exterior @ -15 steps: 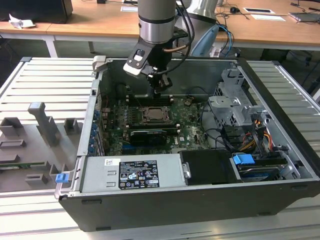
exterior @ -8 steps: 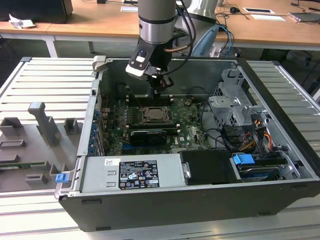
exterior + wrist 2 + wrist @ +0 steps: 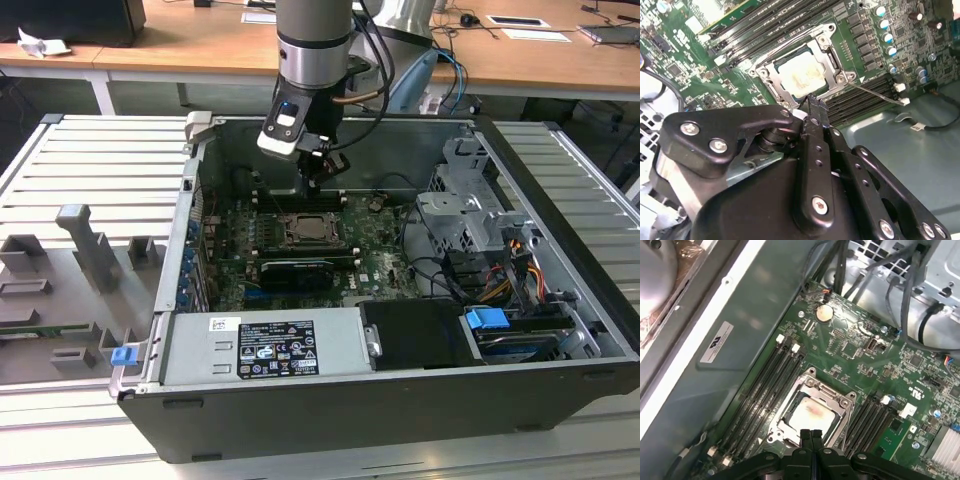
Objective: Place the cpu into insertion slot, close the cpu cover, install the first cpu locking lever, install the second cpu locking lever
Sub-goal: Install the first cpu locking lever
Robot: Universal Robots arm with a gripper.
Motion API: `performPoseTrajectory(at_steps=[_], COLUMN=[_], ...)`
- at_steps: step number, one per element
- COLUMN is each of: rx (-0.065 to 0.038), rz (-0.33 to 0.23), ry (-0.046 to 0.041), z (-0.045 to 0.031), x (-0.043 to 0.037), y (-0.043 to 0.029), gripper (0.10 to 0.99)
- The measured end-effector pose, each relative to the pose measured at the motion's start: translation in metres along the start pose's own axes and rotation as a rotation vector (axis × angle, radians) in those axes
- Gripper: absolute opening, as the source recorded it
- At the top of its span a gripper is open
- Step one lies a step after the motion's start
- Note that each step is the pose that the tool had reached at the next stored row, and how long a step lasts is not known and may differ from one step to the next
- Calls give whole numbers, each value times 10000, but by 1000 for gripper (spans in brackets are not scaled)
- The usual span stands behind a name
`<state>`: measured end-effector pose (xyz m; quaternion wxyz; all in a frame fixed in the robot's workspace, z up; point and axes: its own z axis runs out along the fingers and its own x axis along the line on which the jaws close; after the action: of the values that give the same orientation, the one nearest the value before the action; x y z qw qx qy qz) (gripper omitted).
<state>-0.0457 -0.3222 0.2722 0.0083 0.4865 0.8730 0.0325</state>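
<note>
The cpu [image 3: 800, 75] [image 3: 810, 415] lies flat in the insertion slot [image 3: 303, 232] on the green board, its pale metal face showing. Around it the silver cpu cover [image 3: 832, 57] [image 3: 827, 392] lies down over the chip's edges. A thin wire locking lever [image 3: 875, 92] sticks out sideways from one corner of the socket. My gripper [image 3: 313, 180] [image 3: 812, 101] [image 3: 810, 434] hangs just above the socket's edge, shut, with its fingers pressed together and nothing between them.
Long black memory slots [image 3: 765, 390] flank the socket on both sides. A black card [image 3: 295, 270] lies in front of it, a power supply [image 3: 265, 345] nearer still. A drive cage [image 3: 460, 215] and cables [image 3: 505, 270] crowd the exterior view's right. Grey fixtures [image 3: 90, 245] stand outside the case.
</note>
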Motion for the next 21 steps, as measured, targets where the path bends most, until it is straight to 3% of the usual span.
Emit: performPoseTrajectory(at_steps=[15, 21], rx=[34, 54], rz=[-2016, -3133], ry=[131, 203], z=[0, 0], x=[0, -1], y=[0, 0], gripper=[106, 106])
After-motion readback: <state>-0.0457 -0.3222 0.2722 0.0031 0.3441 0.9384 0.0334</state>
